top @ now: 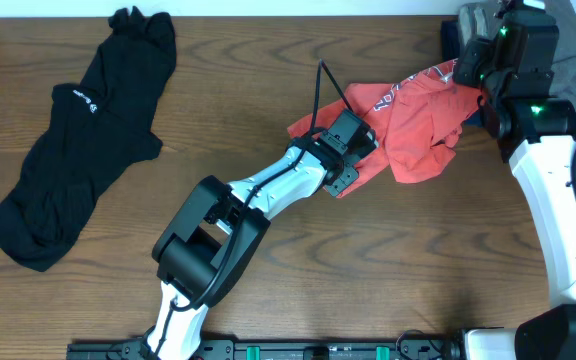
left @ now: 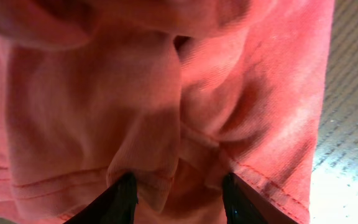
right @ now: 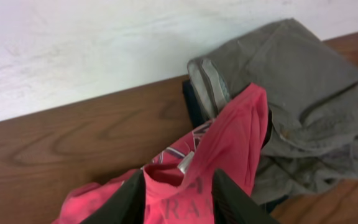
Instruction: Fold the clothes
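A red shirt (top: 418, 130) with printed lettering lies crumpled right of the table's middle. My left gripper (top: 353, 150) is at its lower left edge. In the left wrist view the left gripper (left: 179, 193) has a bunched fold of red cloth (left: 104, 112) between its fingers. My right gripper (top: 470, 75) is at the shirt's upper right end. In the right wrist view the right gripper (right: 179, 199) is opening round the collar area of the red shirt (right: 235, 137).
A black garment (top: 78, 150) lies crumpled at the far left. A grey garment (top: 568, 50) sits at the back right corner under my right arm, also in the right wrist view (right: 303, 93), over something dark (right: 188, 102). A white wall runs behind the table.
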`<state>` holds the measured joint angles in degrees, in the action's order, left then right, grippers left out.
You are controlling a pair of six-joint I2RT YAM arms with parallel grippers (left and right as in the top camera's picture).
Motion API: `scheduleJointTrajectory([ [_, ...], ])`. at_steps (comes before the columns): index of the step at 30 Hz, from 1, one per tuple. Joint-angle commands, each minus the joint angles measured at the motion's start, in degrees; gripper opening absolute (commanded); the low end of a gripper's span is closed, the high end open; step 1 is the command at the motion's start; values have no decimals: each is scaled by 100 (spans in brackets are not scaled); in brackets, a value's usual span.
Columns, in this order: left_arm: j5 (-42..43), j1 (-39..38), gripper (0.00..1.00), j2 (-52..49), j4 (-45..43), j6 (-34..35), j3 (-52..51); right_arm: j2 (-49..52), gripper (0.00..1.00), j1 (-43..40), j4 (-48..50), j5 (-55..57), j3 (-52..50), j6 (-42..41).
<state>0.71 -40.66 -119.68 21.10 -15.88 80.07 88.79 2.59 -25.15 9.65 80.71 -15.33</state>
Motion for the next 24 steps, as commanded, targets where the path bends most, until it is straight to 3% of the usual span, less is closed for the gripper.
scheduleJointTrajectory([
  [1, -295, 35, 47, 297, 4, 76, -28, 48, 38, -37, -129, -7, 103, 17],
  [5, -337, 55, 47, 376, -50, 72, -28, 48, 41, -37, -293, -7, 103, 17],
  [7, -334, 90, 53, 374, -68, 72, -28, 48, 42, -37, -323, -7, 101, 15],
  [24, 35, 144, 54, 116, 48, 72, -129, 48, 49, -33, -450, -7, 98, 17],
])
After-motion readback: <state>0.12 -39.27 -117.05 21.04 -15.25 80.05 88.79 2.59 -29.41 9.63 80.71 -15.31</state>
